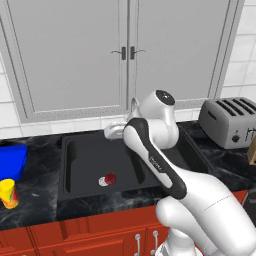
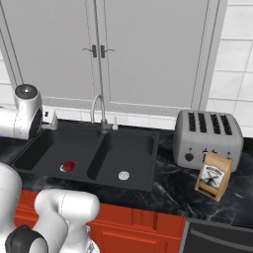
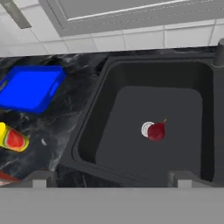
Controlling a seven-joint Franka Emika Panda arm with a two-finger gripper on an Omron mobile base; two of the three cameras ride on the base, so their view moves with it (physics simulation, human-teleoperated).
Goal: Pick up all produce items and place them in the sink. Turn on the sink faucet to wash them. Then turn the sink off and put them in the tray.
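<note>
The black sink [image 1: 75, 165] is set into the dark marble desk [image 3: 57, 131]. The blue tray [image 3: 28, 87] is seen at ten o'clock of the hand view, on the desk. The dark-red fruit [image 3: 156, 131] lies in the left basin, touching the silver drain [image 3: 147, 128]. The end effector [image 3: 111, 177] is held released above the basin, grasping nothing.

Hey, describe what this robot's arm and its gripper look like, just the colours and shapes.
The arm is glossy white with rounded, bulbous segments, dark grey to black bands at the joints and a round dark cap with a small white mark on one joint end. Small lettering runs along one dark band, too small to read. No loose cables are visible. The gripper has two small light grey, blocky finger tips.
</note>
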